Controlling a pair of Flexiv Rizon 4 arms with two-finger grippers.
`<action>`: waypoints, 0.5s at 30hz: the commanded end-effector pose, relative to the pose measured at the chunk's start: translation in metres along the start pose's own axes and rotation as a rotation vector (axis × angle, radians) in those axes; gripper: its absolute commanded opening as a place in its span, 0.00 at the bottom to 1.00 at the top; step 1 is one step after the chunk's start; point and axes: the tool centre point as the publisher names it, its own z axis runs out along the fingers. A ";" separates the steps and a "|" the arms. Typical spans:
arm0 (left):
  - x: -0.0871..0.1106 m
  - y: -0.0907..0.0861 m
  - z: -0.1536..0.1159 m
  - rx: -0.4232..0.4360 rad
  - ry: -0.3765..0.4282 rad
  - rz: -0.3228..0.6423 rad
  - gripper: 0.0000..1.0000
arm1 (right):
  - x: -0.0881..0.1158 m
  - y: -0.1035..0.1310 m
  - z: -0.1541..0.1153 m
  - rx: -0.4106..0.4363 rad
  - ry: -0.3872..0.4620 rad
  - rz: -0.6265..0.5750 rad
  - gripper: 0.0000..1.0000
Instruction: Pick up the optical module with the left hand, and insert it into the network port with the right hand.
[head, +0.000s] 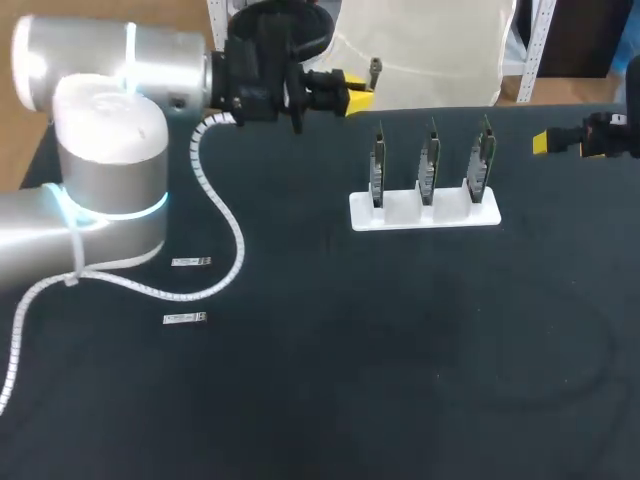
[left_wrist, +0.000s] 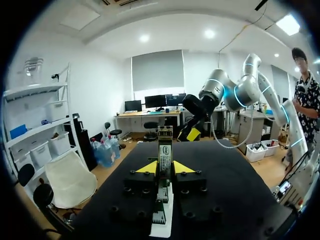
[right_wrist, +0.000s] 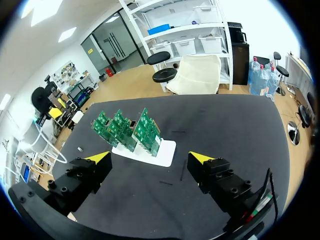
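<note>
Head view: the module (head: 375, 72) is held off the table (head: 400, 380), over its far edge, at the tips of the left gripper (head: 355, 96).
Left gripper: pressed onto the module from two sides. In the left wrist view both yellow tips are seen against its flanks.
Module axis: appears upright, rising past the fingertips, so that the upper end is exposed for a second grasp.
Right gripper (right_wrist: 150, 158): fingers spread wide, nothing held. It is positioned at the right edge of the table, past the stand (head: 425, 212).
Key relation: the module lies to the left of the right gripper and well apart from it. The three boards (head: 430, 165), upright in the stand, are located between the two. The left gripper alone is at the module.
Next move: a handover is judged necessary. The grippers are to be brought together clear of the boards, and the exposed end is to be taken across its narrow sides.
Port: carried on the boards, but too small to be made out.
Spares: one spare module (head: 190, 262) and a second spare (head: 185, 318) are laid flat on the table at its left side, untouched.
</note>
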 end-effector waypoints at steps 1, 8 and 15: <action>0.009 0.010 0.014 0.024 -0.077 -0.005 0.00 | 0.001 0.001 -0.001 0.007 -0.001 0.001 1.00; 0.020 0.012 0.023 0.028 -0.043 0.003 0.00 | 0.001 0.001 -0.001 0.007 -0.001 0.001 1.00; 0.026 0.012 0.028 0.068 -0.029 0.021 0.00 | 0.001 0.001 -0.001 0.007 -0.001 0.001 1.00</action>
